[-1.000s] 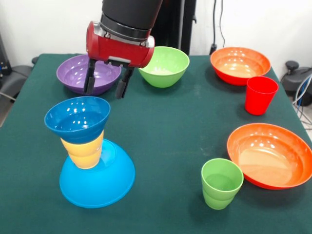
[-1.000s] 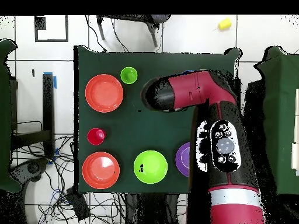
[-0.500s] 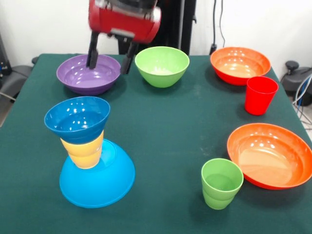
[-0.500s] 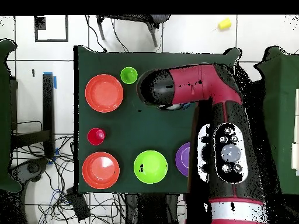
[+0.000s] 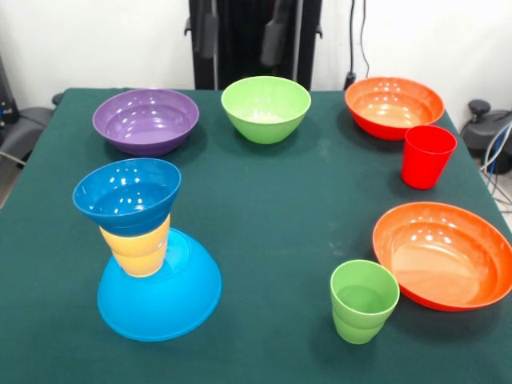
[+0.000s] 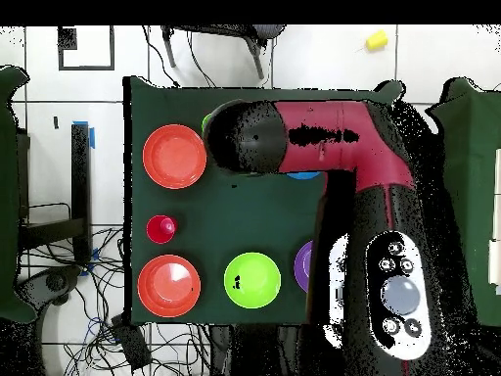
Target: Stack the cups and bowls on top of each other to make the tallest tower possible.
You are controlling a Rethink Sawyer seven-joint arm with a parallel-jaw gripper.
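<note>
The tower stands at the front left of the front view. Its base is an upturned light-blue bowl (image 5: 160,298). On that sits a yellow cup (image 5: 136,250), topped by a small dark-blue bowl (image 5: 126,196) with its mouth up. Loose on the cloth are a purple bowl (image 5: 146,120), a green bowl (image 5: 266,108), two orange bowls (image 5: 394,106) (image 5: 444,254), a red cup (image 5: 428,156) and a green cup (image 5: 364,300). Only the gripper's fingers show at the top of the front view. In the overhead view the arm's end (image 6: 247,137) hangs high over the table. It hides its gripper, the tower and most of the green cup.
The green table (image 5: 280,208) drops off at its front and side edges. In the overhead view the red arm (image 6: 377,225) covers the table's right part, with a sliver of the purple bowl (image 6: 304,266) showing beside it. Cables lie on the floor around the table.
The arm has risen from beside the tower, up until only its fingers show in the front view. In the overhead view its end looms larger and has shifted left. The tower and loose pieces have not moved.
</note>
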